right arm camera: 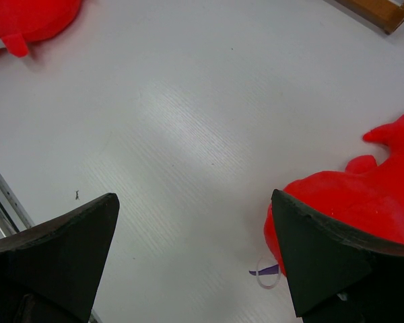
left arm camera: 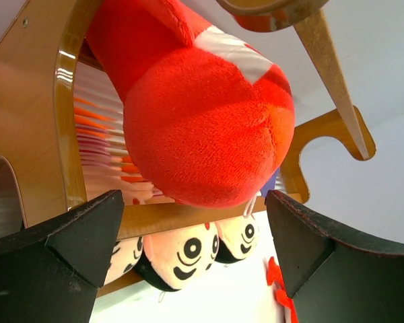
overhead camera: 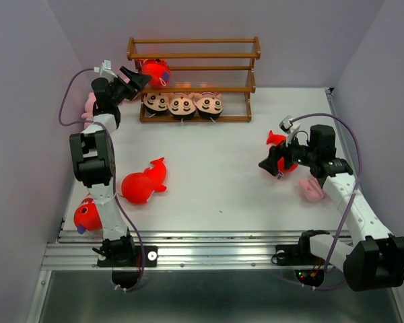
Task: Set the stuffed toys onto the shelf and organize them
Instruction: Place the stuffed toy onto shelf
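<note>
The brown shelf (overhead camera: 192, 55) stands at the back. A red fish (overhead camera: 155, 70) lies at the left end of its middle tier, and three boy dolls (overhead camera: 182, 105) sit abreast on the bottom tier. My left gripper (overhead camera: 136, 81) is open just in front of that fish; in the left wrist view the fish (left arm camera: 202, 114) rests on the rail above the spread fingers (left arm camera: 81, 242), with the dolls (left arm camera: 182, 256) below. My right gripper (overhead camera: 275, 163) is open and well above the table, its right finger over another red fish (right arm camera: 363, 202).
A red fish (overhead camera: 143, 185) lies on the table left of centre, and another (overhead camera: 87, 215) by the left arm's base. A pink frog (overhead camera: 89, 104) lies behind the left arm, and one (overhead camera: 312, 190) beside the right forearm.
</note>
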Robot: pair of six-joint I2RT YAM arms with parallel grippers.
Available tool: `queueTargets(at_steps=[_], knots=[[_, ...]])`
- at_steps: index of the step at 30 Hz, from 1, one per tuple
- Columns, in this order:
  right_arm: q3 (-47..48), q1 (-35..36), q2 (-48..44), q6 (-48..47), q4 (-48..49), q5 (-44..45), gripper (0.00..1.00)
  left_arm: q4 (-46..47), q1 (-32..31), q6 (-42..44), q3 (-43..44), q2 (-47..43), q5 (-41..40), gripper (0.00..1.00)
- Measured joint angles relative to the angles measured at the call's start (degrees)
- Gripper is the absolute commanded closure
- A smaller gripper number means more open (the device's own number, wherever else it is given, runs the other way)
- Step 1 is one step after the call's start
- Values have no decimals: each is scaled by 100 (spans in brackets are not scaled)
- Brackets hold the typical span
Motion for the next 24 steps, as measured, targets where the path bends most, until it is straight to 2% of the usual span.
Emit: queueTargets(at_steps=[15,24], knots=[[0,0,0,-20,0,2,0,-98,63,170,-455,-341,70,1],[0,0,0,-20,0,17,0,-199,98,302,-1349,-1161,-267,1]])
